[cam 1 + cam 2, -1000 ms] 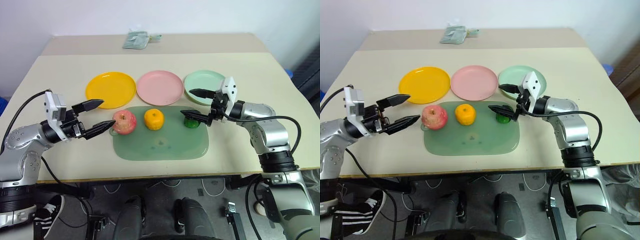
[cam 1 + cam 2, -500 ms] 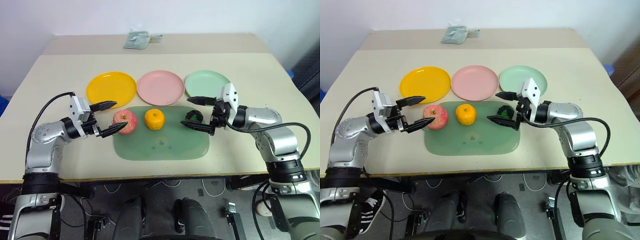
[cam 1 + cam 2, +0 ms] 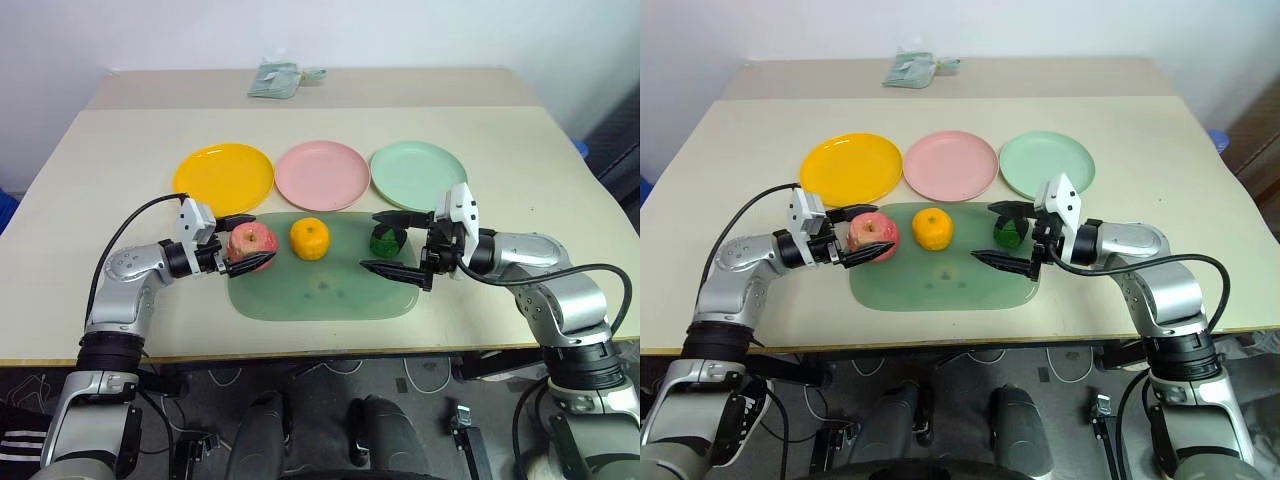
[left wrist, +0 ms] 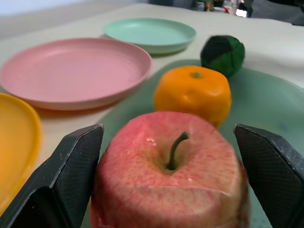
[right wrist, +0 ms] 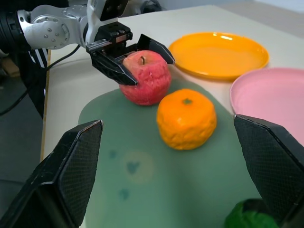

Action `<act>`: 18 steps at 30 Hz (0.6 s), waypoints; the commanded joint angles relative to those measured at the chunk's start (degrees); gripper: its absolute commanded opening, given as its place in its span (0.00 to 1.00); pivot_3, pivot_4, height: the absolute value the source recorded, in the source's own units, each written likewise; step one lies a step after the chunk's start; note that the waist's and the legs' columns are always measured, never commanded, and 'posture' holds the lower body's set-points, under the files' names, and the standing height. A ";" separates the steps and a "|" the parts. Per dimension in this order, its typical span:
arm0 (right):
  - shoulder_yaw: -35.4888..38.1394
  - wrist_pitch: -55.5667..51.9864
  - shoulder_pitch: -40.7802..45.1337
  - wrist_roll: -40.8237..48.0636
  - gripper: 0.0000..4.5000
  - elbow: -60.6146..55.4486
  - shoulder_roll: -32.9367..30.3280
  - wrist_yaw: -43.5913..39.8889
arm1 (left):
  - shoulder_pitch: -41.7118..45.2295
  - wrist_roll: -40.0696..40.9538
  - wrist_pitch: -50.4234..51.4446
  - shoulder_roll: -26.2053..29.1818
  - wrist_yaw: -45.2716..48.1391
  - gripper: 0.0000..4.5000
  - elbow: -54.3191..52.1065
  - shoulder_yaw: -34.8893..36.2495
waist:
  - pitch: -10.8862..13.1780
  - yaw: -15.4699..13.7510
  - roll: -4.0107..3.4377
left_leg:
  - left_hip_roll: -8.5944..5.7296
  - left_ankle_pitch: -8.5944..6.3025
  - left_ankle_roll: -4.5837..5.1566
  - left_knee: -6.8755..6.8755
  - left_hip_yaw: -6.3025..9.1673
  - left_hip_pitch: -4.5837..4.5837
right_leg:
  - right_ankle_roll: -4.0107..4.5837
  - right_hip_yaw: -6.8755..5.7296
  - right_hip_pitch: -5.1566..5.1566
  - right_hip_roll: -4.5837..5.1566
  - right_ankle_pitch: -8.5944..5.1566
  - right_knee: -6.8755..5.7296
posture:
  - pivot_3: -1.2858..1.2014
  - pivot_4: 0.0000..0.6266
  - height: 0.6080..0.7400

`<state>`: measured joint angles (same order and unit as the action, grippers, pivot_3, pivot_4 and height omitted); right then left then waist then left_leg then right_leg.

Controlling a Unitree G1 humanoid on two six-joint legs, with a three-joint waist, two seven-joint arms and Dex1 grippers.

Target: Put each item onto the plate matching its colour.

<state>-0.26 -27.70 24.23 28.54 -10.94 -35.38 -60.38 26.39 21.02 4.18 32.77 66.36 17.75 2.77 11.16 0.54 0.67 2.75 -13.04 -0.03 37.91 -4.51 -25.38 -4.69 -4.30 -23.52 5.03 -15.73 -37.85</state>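
Observation:
The pinkish-red apple (image 3: 248,242) rests on the left end of the green mat (image 3: 322,288). My left gripper (image 3: 258,238) is open and straddles it, one finger (image 4: 71,180) close against each side. The orange (image 3: 310,238) sits beside the apple on the mat. At the mat's right end, the dark green vegetable (image 3: 388,239) lies below the spread fingers of my open right gripper (image 3: 369,239). Behind the mat the yellow plate (image 3: 224,178), pink plate (image 3: 321,174) and mint green plate (image 3: 415,173) stand in a row, all bare.
A pale green packet (image 3: 283,78) lies at the far edge of the beige table (image 3: 520,140). Bare tabletop stretches on both sides of the plates and mat, and the table's near edge runs just below the mat.
My left gripper has come in from the left and lower, and now has the apple between its fingers. My right gripper has drawn back toward the near edge, bringing its fingers above the vegetable.

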 commanded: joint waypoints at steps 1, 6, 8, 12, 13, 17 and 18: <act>2.17 -0.18 -0.15 2.43 1.00 -2.33 0.79 1.45 | 0.08 0.48 2.62 1.42 1.92 0.81 -1.81 -0.62 | 0.00 0.01 0.00 | 0.00 0.00 0.00 0.00 0.01 0.00 | 0.00 0.00 0.01 0.00 0.00 0.00 | 0.52 0.24 1.00; 3.07 -1.10 0.42 5.03 1.00 -3.94 2.45 4.18 | 1.15 0.90 0.74 1.30 0.99 0.72 -1.89 1.38 | 0.00 -0.05 0.00 | 0.02 0.00 0.00 0.00 0.01 0.00 | 0.00 0.00 0.01 0.00 0.00 0.00 | 0.52 0.24 1.00; 4.30 -1.98 1.22 7.02 1.00 -4.26 3.20 5.31 | 2.69 3.24 4.19 1.12 -0.01 0.72 -1.67 3.07 | 0.00 -0.05 0.00 | 0.03 0.00 0.00 0.00 0.03 0.00 | 0.00 0.00 0.00 0.00 0.00 -0.01 | 0.52 0.24 1.00; 4.77 -0.16 3.18 6.51 1.00 -3.40 4.38 7.53 | 6.88 4.04 4.19 0.87 -2.94 0.72 1.39 5.73 | 0.00 -0.13 0.01 | 0.02 0.00 0.00 0.03 0.04 -0.01 | 0.00 0.00 0.01 0.00 0.00 -0.01 | 0.52 0.24 1.00; 4.32 1.70 4.12 4.49 1.00 -1.95 5.04 8.89 | 8.71 3.09 2.96 0.40 -5.25 0.72 3.64 6.38 | 0.00 -0.13 0.01 | 0.01 0.00 0.00 0.03 0.04 -0.01 | 0.00 0.00 0.01 0.00 0.00 -0.01 | 0.52 0.24 1.00; 3.86 11.60 9.65 -3.96 1.00 7.19 9.21 16.00 | 15.64 -0.95 -2.28 -2.11 -13.12 0.72 14.28 6.99 | -0.01 -0.04 0.02 | -0.06 0.01 0.00 0.08 0.00 0.00 | -0.02 0.00 0.01 -0.02 0.01 -0.04 | 0.52 0.24 1.00; 4.37 11.91 10.50 -3.18 1.00 7.72 10.05 15.93 | 17.09 -1.13 -3.62 -3.52 -15.97 0.72 16.61 7.76 | -0.01 -0.09 0.02 | -0.07 0.01 0.00 0.08 -0.01 0.00 | -0.02 0.00 0.01 -0.02 0.01 -0.04 | 0.52 0.24 1.00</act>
<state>2.64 -18.06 32.92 24.93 -3.23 -26.33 -45.24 41.48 20.64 3.80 30.58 54.62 31.46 8.38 11.16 0.44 0.69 2.68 -13.03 -0.02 37.99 -4.51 -25.39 -4.72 -4.30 -23.50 5.02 -15.72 -37.88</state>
